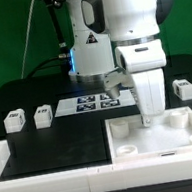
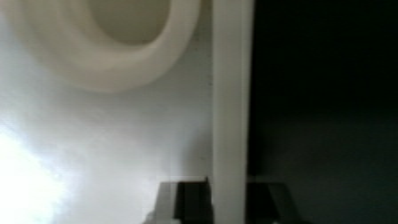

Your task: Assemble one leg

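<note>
Three spare legs (image 1: pixel 15 120) lie loose across the middle of the exterior view, two at its left and one at its right. The gripper hangs upright, jaws clamped on the tabletop's back rim, low and right of centre. Placing the tabletop seems to be the step in hand. A round socket (image 2: pixel 134 40) shows just beside the rim, and the next move likely calls for opening the jaws.
</note>
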`<state>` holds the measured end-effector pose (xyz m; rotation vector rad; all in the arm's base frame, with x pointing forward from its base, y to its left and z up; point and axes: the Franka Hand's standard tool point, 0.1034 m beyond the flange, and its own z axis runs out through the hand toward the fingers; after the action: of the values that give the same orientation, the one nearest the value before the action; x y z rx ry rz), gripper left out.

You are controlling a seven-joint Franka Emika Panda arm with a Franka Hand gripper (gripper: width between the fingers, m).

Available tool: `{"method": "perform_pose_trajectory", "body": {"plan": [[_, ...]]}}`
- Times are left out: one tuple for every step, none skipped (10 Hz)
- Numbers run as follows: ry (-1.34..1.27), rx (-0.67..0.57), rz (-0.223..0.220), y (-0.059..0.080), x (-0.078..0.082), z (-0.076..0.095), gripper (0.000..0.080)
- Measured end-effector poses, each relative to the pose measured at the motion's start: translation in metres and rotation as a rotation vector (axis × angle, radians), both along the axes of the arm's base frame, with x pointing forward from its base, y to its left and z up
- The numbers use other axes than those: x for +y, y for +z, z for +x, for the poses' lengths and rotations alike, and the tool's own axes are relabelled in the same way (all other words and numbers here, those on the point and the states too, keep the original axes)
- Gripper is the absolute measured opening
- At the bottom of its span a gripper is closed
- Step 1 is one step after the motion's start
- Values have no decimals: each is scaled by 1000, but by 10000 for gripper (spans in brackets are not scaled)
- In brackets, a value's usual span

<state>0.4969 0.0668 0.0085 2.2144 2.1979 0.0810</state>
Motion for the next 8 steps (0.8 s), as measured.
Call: {"method": "perform_pose_trajectory", "body": {"plan": [[-2,-1,0,0,0,1,55],[-2,-1,1,0,0,1,55],[-2,-1,1,0,0,1,55],[-2,-1,0,0,0,1,55],[-3,-1,0,0,0,0,242],[-3,0,0,0,0,0,242],[-3,0,0,0,0,0,392],[-3,0,0,0,-1,0,529]]}}
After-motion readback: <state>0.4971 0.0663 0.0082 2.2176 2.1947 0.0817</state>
